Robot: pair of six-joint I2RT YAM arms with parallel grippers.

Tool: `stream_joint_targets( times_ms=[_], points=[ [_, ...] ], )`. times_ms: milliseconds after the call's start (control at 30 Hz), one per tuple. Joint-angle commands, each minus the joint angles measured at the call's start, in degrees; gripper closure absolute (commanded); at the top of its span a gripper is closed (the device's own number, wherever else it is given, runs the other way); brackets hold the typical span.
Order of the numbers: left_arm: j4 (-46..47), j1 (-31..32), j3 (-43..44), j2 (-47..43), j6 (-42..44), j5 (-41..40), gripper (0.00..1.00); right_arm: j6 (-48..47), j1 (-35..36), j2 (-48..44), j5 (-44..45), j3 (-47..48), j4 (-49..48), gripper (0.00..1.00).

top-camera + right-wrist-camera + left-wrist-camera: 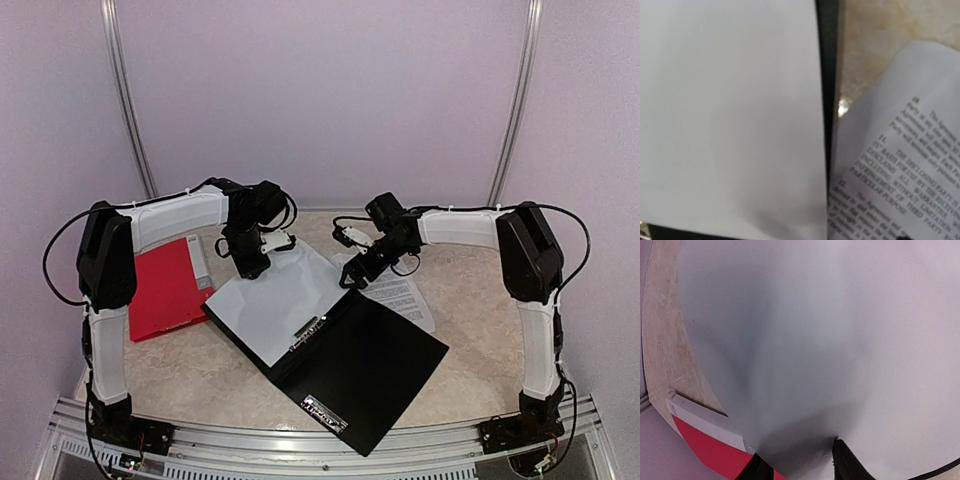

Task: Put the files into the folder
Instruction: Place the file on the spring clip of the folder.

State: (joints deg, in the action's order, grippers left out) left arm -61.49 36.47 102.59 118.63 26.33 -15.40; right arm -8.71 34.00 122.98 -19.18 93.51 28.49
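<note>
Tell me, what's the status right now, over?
Left gripper open above blank sheet. Right gripper open at black folder's edge. Blank sheet on folder; printed sheet outside. Nothing blocking.

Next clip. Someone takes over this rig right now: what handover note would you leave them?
Left claw: open, holding nothing, at the far corner of the blank sheet.
Right claw: open, empty, by the printed sheet.
Things: the black folder lies open with the blank sheet on its left half. The printed sheet is on the table beside the folder's far right edge.
Done: one sheet in the folder.
To do: move the printed sheet in, then probably close the folder.
</note>
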Motion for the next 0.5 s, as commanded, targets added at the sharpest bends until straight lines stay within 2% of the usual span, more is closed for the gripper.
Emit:
stream_joint_targets(
  times_ms=[0, 167, 467],
  points=[
    [1.8, 0.2, 1.5, -0.1, 1.0, 0.9, 0.6, 1.2, 0.3, -2.9, 0.7, -1.6, 0.1, 0.2],
    [2.0, 0.1, 1.5, 0.0, 1.0, 1.0, 0.54, 1.7, 0.4, -2.9, 0.3, -2.2, -0.6, 0.2],
    [2.7, 0.1, -0.6, -1.7, 0.6, -0.4, 0.52, 1.9, 1.3, -2.1, 1.8, -1.9, -1.1, 0.2]
  ],
)
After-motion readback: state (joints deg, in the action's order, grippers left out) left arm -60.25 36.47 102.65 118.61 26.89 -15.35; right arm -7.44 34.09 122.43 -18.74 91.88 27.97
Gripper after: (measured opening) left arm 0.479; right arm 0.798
